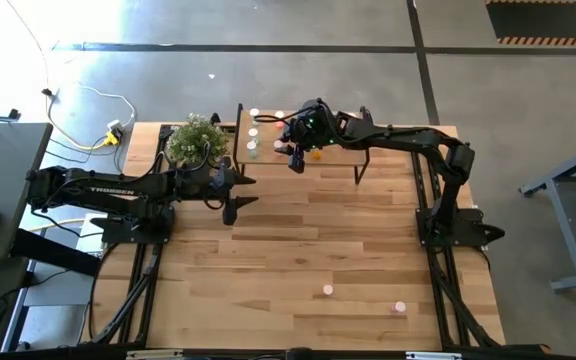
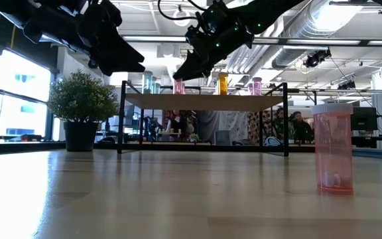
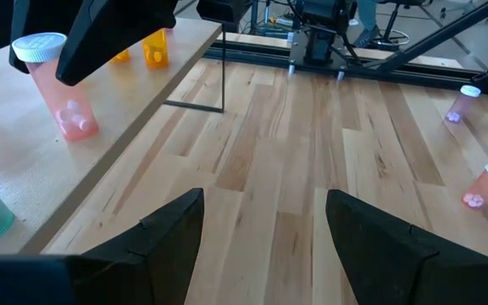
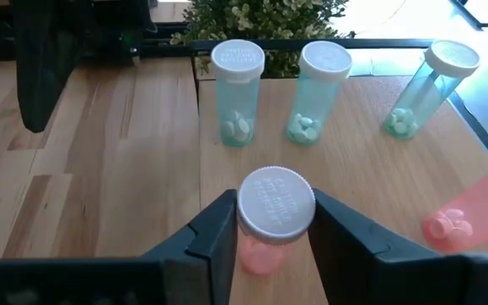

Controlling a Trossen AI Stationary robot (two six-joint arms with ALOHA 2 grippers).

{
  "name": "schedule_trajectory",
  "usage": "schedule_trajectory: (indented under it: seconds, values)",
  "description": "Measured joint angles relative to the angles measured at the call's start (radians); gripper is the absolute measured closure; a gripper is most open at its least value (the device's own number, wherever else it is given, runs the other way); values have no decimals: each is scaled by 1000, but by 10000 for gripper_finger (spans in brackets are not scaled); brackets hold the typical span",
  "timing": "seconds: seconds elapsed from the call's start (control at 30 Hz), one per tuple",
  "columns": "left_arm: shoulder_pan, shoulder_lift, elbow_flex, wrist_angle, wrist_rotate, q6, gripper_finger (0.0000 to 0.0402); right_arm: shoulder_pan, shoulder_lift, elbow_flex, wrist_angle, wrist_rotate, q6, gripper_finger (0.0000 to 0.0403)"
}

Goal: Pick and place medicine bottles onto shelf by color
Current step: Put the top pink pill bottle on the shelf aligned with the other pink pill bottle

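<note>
On the shelf's point(image 1: 340, 158) wood top, near its left end, stands a pink bottle with a white cap point(image 4: 275, 203). My right gripper point(image 4: 275, 222) is shut on it; in the high view this gripper point(image 1: 296, 160) hangs over the shelf's near edge. Three pale green bottles point(image 4: 320, 89) stand in a row left of the pink one, and another pink bottle point(image 4: 473, 212) is beside it. Orange bottles point(image 3: 155, 47) stand farther along the shelf. My left gripper point(image 1: 236, 195) hovers open over the table beside the plant. My right gripper pinches the pink bottle's body just under the white cap point(image 4: 261, 252) between its two fingers. The fingers point(image 4: 219, 233) slant down at it from the table's right and far side. The bottle's base point(image 3: 79, 127) rests on the shelf's top.
A potted plant point(image 1: 196, 140) stands left of the shelf. Two pink bottles point(image 1: 328, 291) point(image 1: 400, 307) stand on the table near its front edge; one of them point(image 2: 333, 149) looms large in the low view. Bare wood lies between the arms.
</note>
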Motion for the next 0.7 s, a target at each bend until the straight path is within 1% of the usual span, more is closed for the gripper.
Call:
schedule_trajectory:
  seconds: [0.23, 0.4, 0.7]
  values:
    - [0, 0, 0, 0, 0, 1, 163, 0, 0, 0, 2, 8, 0, 280]
    - [0, 0, 0, 0, 0, 1, 163, -4, -1, 0, 34, 25, 3, 281]
    - [0, 0, 0, 0, 0, 2, 163, -44, -2, 0, 89, 35, 80, 281]
